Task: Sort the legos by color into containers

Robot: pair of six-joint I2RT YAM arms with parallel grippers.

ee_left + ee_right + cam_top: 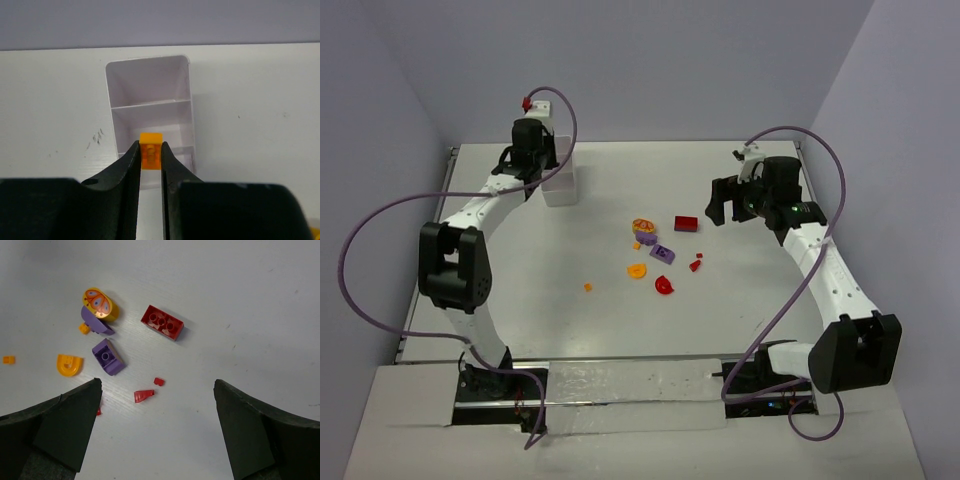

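We find the left gripper (150, 146) at the lower middle of its wrist view, nearly closed, its two dark fingers pinching a small orange brick (150, 150) between their tips. Just past the brick, at the centre of that view, lies the white tray (151, 103). Its three compartments run away from the camera, and we cannot tell which one the brick hangs over. In the top view the tray (560, 187) sits in the upper left of the table (620, 330), right below that gripper.

The right gripper (157, 390) has its jaws spread wide and grips nothing; its fingers fill the lower corners of its wrist view. Between and above them the loose legos lie scattered:
- two small red pieces (144, 396) near the bottom centre
- a purple slope (108, 356) and an orange arch (69, 365) to the left
- a red brick (162, 322) above centre
- a round orange printed piece (100, 304) touching a purple curved piece (96, 321) at upper left
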